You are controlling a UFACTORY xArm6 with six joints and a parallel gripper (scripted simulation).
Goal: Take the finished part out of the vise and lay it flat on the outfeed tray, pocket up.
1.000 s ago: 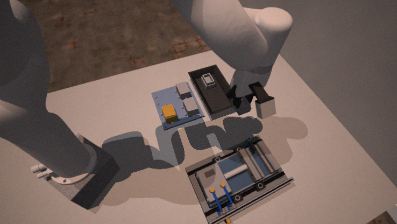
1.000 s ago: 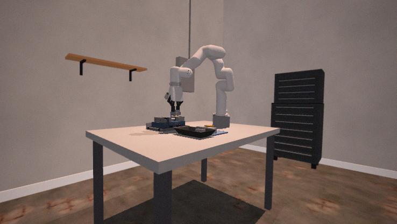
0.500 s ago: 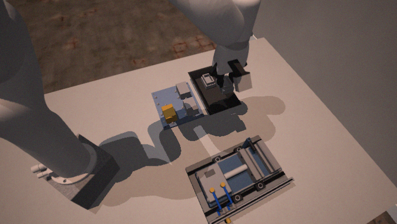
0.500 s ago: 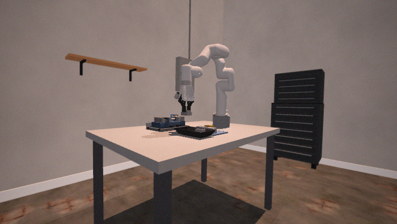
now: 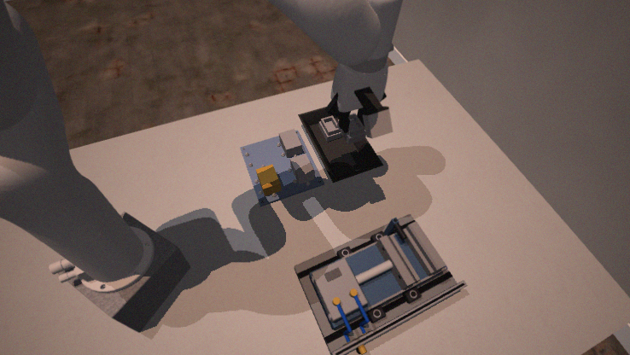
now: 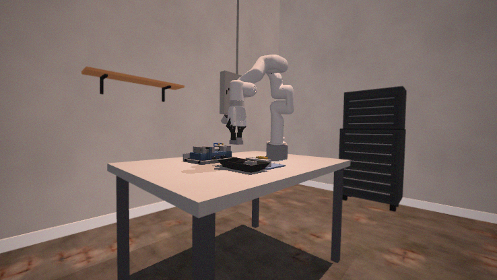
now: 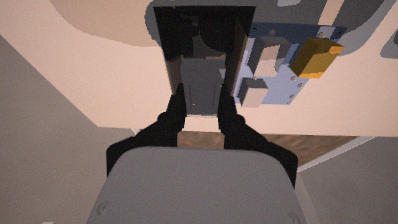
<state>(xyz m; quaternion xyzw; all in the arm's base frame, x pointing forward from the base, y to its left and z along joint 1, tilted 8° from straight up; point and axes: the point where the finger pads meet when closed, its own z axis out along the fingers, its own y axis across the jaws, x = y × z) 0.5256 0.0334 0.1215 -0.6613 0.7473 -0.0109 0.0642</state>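
Note:
My gripper is shut on the finished part, a plain grey block. It holds the part in the air above the far end of the black outfeed tray, well clear of the floor. The pocket side of the held part does not show. The vise stands near the table's front edge with its jaws apart and nothing between them.
Another grey part with a square pocket facing up lies in the tray's far end. A blue fixture plate with a yellow block and grey blocks lies left of the tray. A black drawer cabinet stands beyond the table.

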